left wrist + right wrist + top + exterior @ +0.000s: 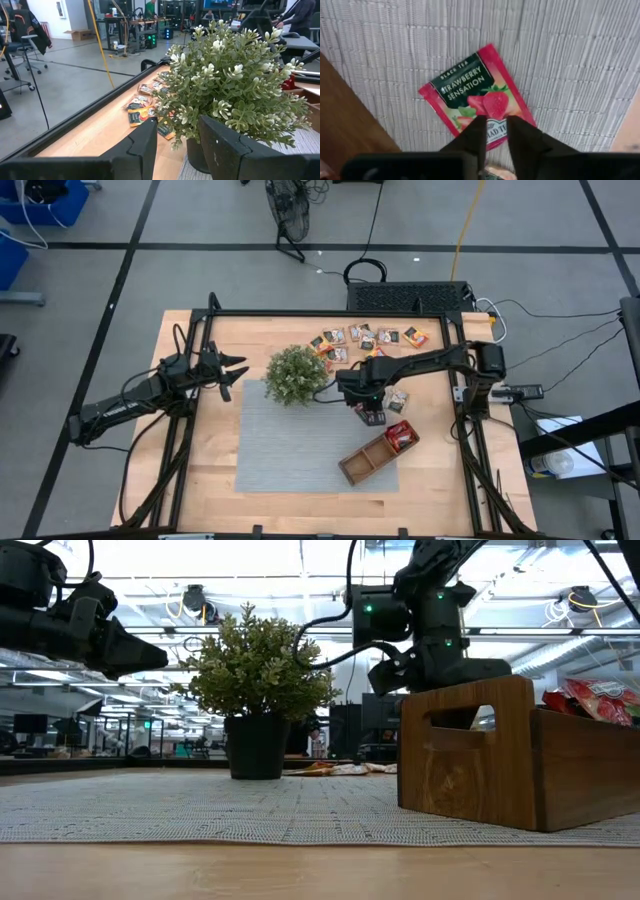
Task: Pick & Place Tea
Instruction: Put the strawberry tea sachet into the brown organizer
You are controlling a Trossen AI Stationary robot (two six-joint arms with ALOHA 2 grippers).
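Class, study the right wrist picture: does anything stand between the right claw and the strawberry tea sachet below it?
Nothing visible does. The right claw hangs directly over the red strawberry tea sachet, which lies flat on the grey mat, its fingers slightly apart with only open space between them and the sachet.

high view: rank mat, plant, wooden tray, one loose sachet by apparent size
1. Mat: largest by far.
2. Wooden tray and plant: close in area, the tray longer and narrower; not ranking these two.
3. Sachet: smallest.
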